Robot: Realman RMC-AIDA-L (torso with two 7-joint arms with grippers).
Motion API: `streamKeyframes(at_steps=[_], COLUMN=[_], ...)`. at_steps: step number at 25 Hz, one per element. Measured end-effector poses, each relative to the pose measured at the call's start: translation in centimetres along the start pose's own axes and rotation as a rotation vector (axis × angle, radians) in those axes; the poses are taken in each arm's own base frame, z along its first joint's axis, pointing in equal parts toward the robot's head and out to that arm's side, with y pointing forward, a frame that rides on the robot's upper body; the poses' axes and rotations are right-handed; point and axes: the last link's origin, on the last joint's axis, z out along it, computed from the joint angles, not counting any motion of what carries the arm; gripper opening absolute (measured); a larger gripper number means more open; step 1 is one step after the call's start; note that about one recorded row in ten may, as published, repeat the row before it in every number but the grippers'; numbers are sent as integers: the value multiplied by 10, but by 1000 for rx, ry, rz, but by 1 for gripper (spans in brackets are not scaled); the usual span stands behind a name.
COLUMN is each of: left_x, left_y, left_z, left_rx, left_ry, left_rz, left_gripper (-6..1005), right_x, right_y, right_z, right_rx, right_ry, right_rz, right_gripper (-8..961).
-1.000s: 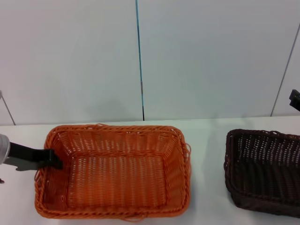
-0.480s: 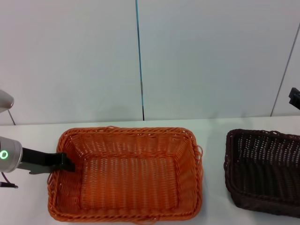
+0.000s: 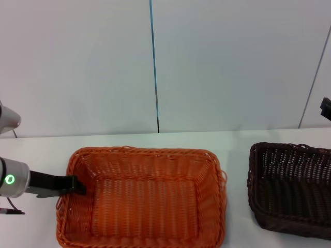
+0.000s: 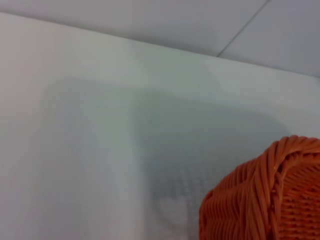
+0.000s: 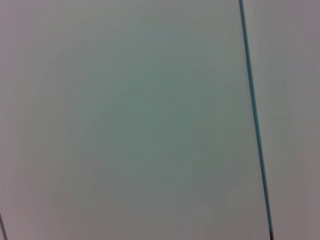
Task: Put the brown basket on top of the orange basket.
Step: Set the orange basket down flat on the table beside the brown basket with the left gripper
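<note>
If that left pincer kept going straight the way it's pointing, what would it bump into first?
The left pincer points rightward at the left wall of the bright orange woven wicker basket, seemingly gripping its rim already. So it would press into that basket first; the dark brown woven basket lies beyond.

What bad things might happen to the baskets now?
The left gripper grips only one side wall of the orange basket, so that basket might tip or slip loose. The brown basket sits half out of the head view at the table's right side, maybe awkward to reach.
</note>
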Motion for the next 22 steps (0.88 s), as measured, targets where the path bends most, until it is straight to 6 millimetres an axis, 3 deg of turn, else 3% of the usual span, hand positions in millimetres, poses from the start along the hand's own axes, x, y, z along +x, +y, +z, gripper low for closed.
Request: streamKeyframes(at_steps=[22], left_x=[2], left_y=[-6], left_z=[3], left_rx=[39], left_ry=[49], left_rz=[3], left_gripper=[175], right_x=[4], right_y=[-1], right_z=[2], right_rx=[3], right_ry=[0], right_rz=[-3], right_gripper=[917])
